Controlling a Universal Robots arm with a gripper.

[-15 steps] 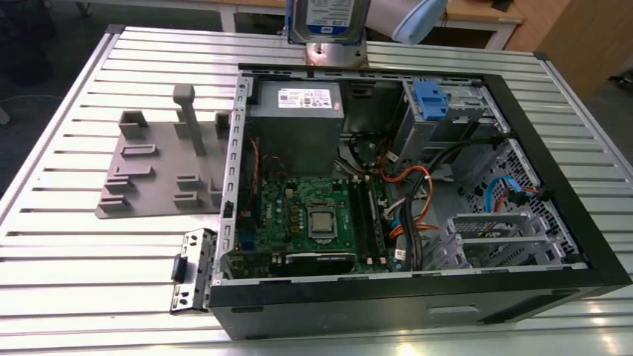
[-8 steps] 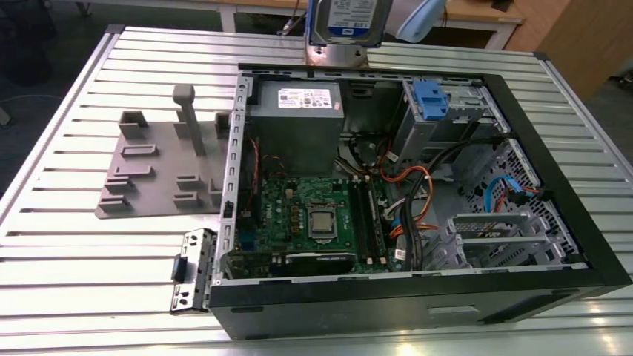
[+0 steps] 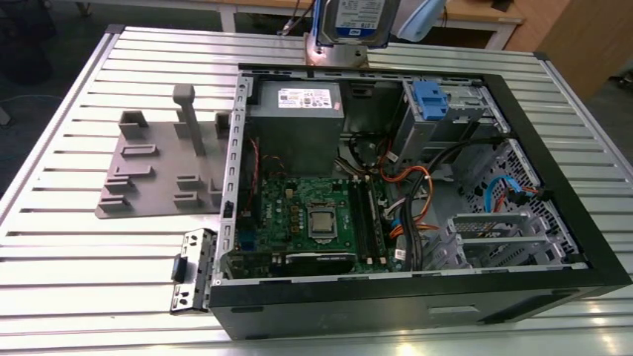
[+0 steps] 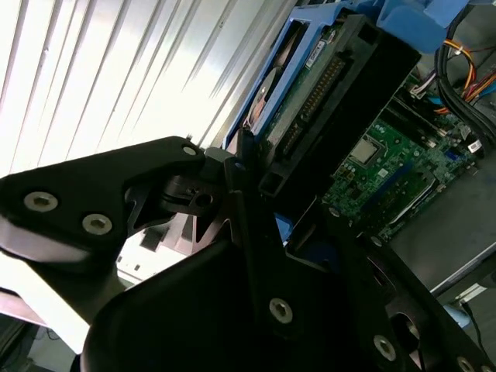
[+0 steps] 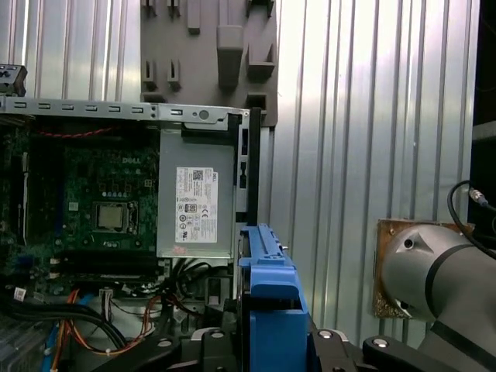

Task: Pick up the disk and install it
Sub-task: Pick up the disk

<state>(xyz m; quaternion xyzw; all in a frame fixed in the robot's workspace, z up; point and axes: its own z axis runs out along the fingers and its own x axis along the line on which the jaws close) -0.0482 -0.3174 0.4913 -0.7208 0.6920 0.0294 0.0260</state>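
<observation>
The disk [image 3: 360, 18], a silver drive with a blue-and-white label, hangs in the air above the far edge of the open computer case [image 3: 554, 185]. In the second wrist view my gripper [image 4: 283, 194] is shut on the disk [image 4: 325, 85], its black fingers [image 4: 236, 182] pressing the blue carrier rails on either side, with the drive's green circuit board and connector facing the camera. In the first wrist view the blue rail edge of the disk [image 5: 267, 283] rises from the gripper [image 5: 263, 349], next to the case's wall and the power supply.
Inside the case are a grey power-supply box [image 3: 295, 111], a green motherboard [image 3: 307, 215], cables and a grey metal cage with a blue tab [image 3: 431, 100]. A grey fixture plate [image 3: 148, 170] lies on the slatted table at the exterior view's left. The arm's base [image 5: 434, 271] stands behind the case.
</observation>
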